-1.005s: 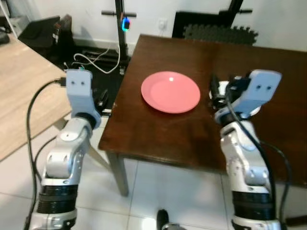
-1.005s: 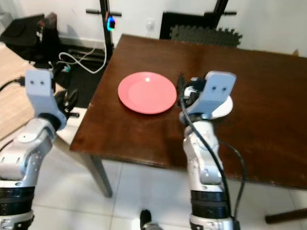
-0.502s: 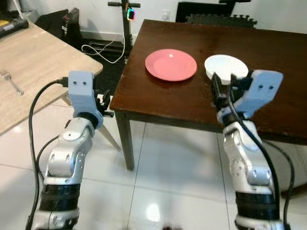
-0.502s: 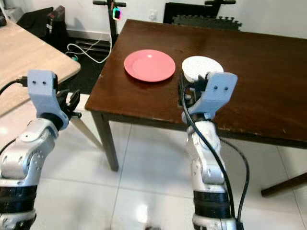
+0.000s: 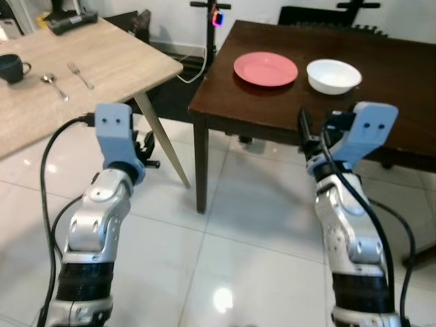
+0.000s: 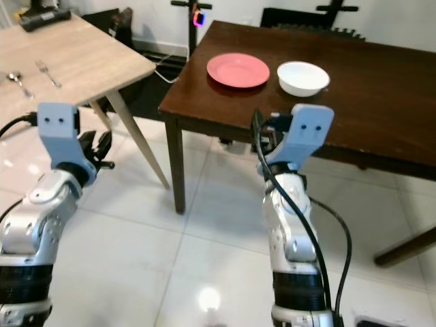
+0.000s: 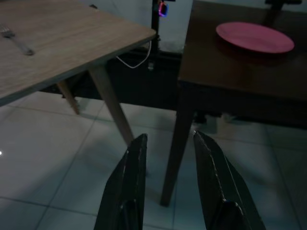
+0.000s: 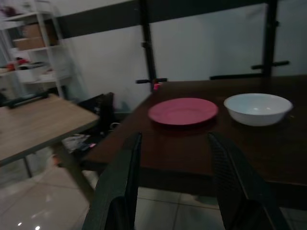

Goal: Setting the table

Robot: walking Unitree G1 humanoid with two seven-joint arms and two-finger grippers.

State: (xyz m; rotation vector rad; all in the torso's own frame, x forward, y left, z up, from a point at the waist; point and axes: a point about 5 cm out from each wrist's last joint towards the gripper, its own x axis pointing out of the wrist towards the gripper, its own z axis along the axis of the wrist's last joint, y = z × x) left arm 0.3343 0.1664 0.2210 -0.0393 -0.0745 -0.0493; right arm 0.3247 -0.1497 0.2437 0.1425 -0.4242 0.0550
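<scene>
Dark mug [image 5: 12,67] cut by edge

Open tiled floor [image 5: 225,225] between light wooden table [image 5: 102,68] and dark wooden table [image 5: 272,102]; dark table's leg [image 5: 199,170] obstructs.

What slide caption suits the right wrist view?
Open right gripper faces a dark table bearing a pink plate and white bowl.
</scene>
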